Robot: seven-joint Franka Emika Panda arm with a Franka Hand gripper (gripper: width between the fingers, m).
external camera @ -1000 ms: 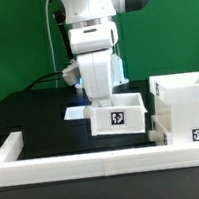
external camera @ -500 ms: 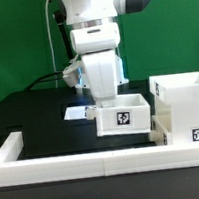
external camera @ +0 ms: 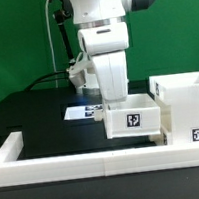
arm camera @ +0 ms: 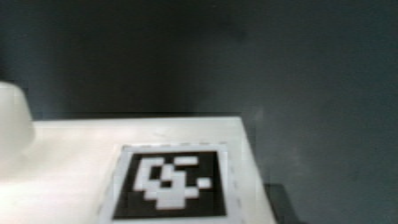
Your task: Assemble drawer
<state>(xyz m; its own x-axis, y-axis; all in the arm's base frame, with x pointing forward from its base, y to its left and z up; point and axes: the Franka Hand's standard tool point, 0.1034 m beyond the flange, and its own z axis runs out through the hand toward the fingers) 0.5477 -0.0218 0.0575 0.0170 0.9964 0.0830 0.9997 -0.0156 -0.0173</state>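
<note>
My gripper [external camera: 115,99] reaches down from the white arm, and its fingers grip the exterior view's left end wall of a small white tray [external camera: 136,119] whose front bears a black-and-white tag. The fingertips are hidden behind the tray wall. The tray sits just at the exterior view's left of the tall white housing [external camera: 187,105], close to its side. In the wrist view I see the tray's white surface with its blurred tag [arm camera: 173,183] over the dark table.
The marker board [external camera: 85,111] lies on the black table behind the tray. The long low white border wall [external camera: 55,165] runs along the front, with a side piece running back at the exterior view's left. Cables hang behind the arm.
The gripper and the tray have moved slightly toward the exterior view's right, right beside the housing. More of the marker board is uncovered.
</note>
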